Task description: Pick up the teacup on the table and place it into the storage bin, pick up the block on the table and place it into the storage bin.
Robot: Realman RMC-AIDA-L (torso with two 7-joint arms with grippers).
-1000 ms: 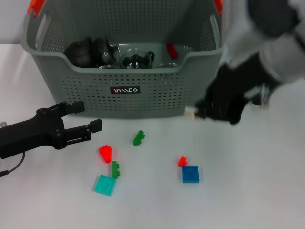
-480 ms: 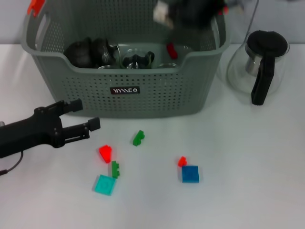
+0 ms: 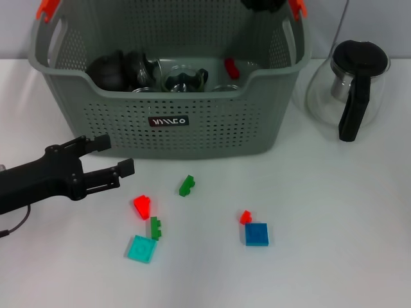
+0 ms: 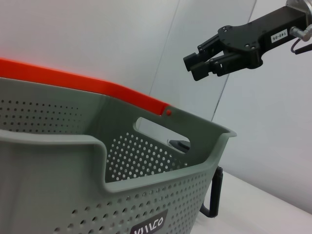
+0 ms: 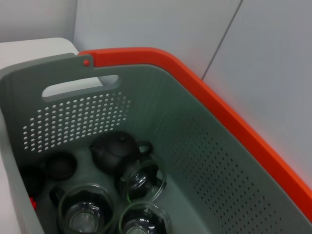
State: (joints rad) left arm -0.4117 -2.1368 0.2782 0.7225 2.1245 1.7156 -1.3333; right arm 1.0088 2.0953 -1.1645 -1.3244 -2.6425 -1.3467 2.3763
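Observation:
The grey-green storage bin (image 3: 192, 138) stands at the back of the table. In it lie glass teacups (image 5: 78, 214), dark cups (image 5: 61, 165), a black teapot (image 5: 114, 148) and a red block (image 3: 231, 67). Loose blocks lie on the table in front: green (image 3: 187, 185), red (image 3: 142, 205), green (image 3: 155, 227), teal (image 3: 140, 248), small red (image 3: 245, 217) and blue (image 3: 256, 234). My left gripper (image 3: 117, 154) hovers open and empty, low at the bin's front left, above the red block. My right gripper (image 4: 192, 66) hangs high over the bin (image 4: 73, 195).
A glass teapot (image 3: 350, 86) with a black handle and lid stands right of the bin. Orange handle clips (image 3: 46, 9) top the bin's corners. Bare white table lies to the right of the blocks and along the front edge.
My right arm swung from the table right of the bin up over its far rim, uncovering the glass teapot. The left gripper barely shifted. The blocks stayed put.

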